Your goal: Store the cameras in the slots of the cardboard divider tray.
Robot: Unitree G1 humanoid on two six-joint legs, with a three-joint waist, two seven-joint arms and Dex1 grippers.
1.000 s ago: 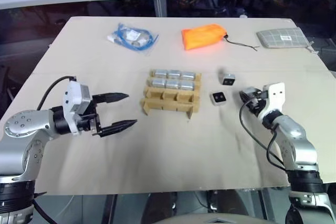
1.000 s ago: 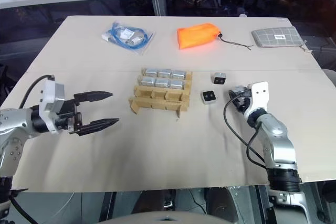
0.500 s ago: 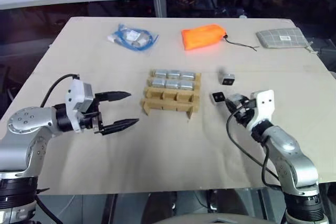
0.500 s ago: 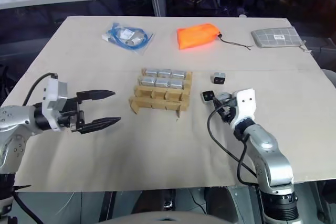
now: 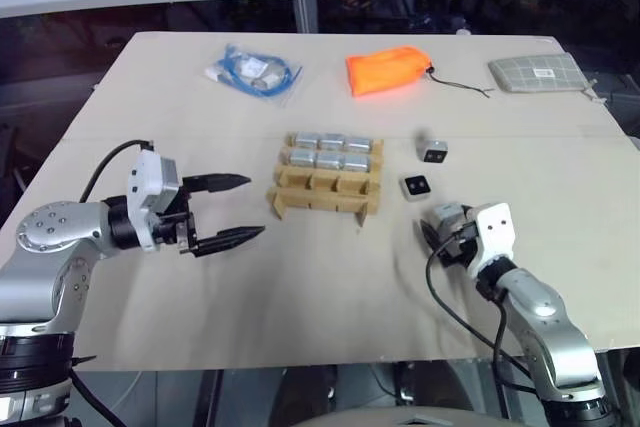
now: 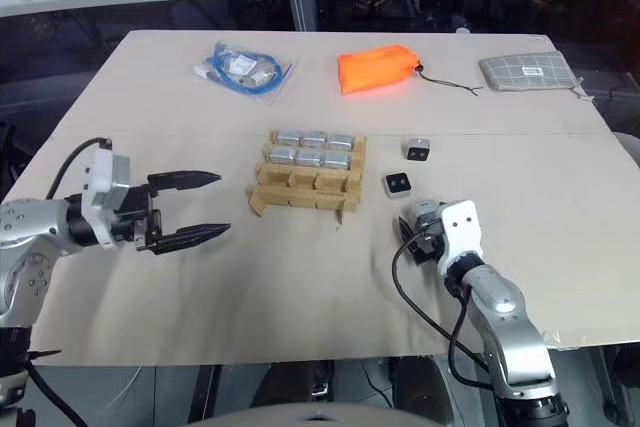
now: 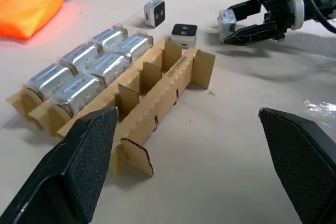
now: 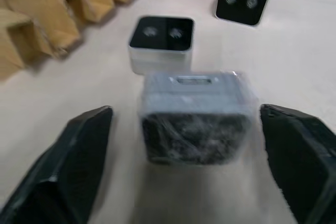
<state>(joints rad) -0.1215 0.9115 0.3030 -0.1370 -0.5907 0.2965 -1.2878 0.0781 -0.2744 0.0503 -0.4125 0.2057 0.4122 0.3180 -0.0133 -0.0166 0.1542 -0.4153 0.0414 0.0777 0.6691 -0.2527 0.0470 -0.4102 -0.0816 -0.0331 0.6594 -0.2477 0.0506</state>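
Beige and bare along its near edge, the counter (image 5: 330,297) carries the two arms lowest in the frame. At lower right the right claw (image 5: 440,232) has its black fingers spread wide on either side of a plastic-wrapped camera (image 8: 194,116); in the right wrist view there is a clear gap between the camera and each finger (image 8: 79,156), so nothing is gripped, and whether the camera rests on the counter I cannot tell. At left of centre the left claw (image 5: 232,210) hangs fully open and empty, its tips pointing toward the middle of the counter.

Just beyond the right claw, right of centre, a second camera (image 5: 417,186) lies with its black face up. A little farther, a third camera (image 5: 434,151) stands with its dark face toward the robot.

In the middle of the frame sits the cardboard divider tray (image 5: 320,202). Its nearest row of three slots is empty. The two farther rows each hold three silver wrapped cameras (image 5: 330,151).

Toward the top of the frame, an orange pouch (image 5: 388,72) lies at centre with a dark cord trailing to the right. A bag of blue cable (image 5: 255,71) lies at upper left. A grey checked pouch (image 5: 540,73) lies at upper right, by the counter's far corner.
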